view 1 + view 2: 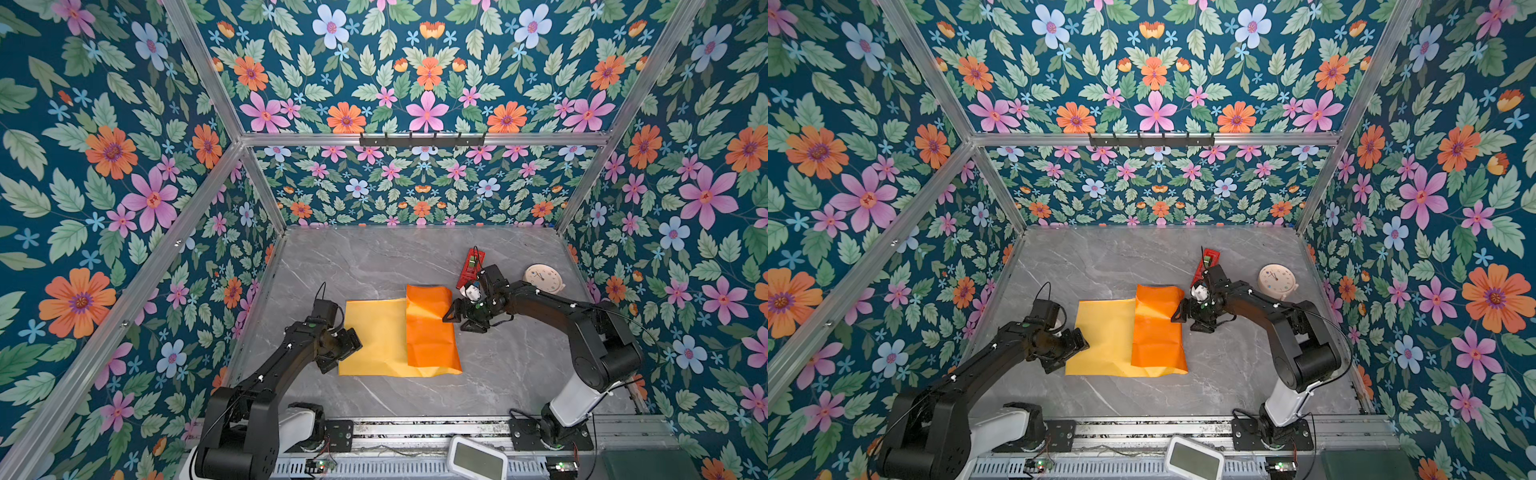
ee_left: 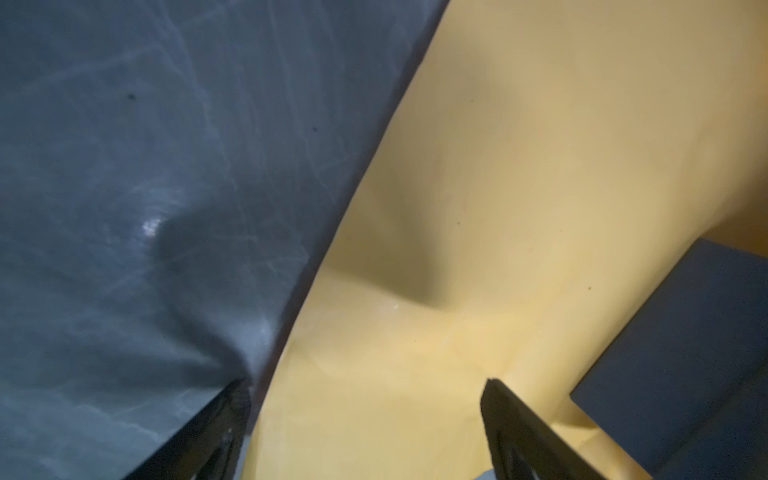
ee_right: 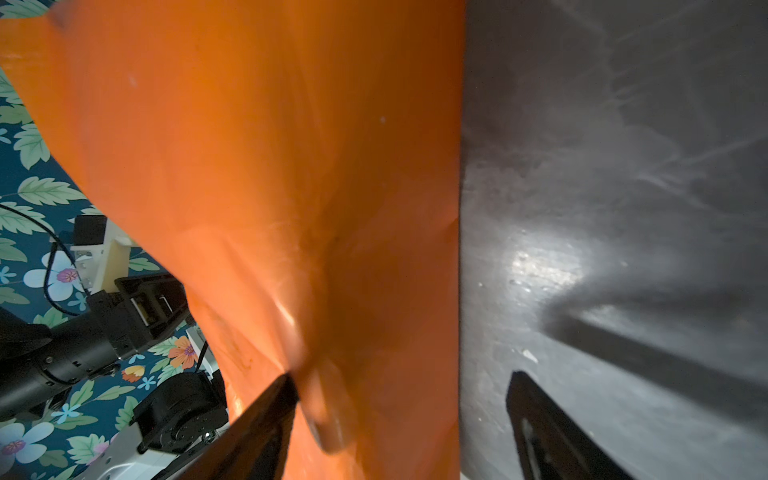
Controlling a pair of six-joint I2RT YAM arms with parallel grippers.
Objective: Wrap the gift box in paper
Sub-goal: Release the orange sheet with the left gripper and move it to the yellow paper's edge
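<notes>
The paper (image 1: 376, 340) lies on the grey marble table, yellow face up, with its orange flap (image 1: 430, 328) folded over the right part. In both top views the gift box is hidden under that flap. In the left wrist view one dark blue face of the gift box (image 2: 685, 353) shows against the yellow paper (image 2: 519, 187). My left gripper (image 1: 347, 353) (image 2: 365, 399) is open at the paper's left edge, and that edge runs between its fingers. My right gripper (image 1: 457, 322) (image 3: 405, 395) is open and straddles the right edge of the orange flap (image 3: 270, 166).
A red tape dispenser (image 1: 471, 266) lies just behind my right gripper. A round pale clock (image 1: 543, 279) sits at the back right. A white device (image 1: 478, 459) rests on the front rail. Floral walls close in the table (image 1: 498, 374) on three sides.
</notes>
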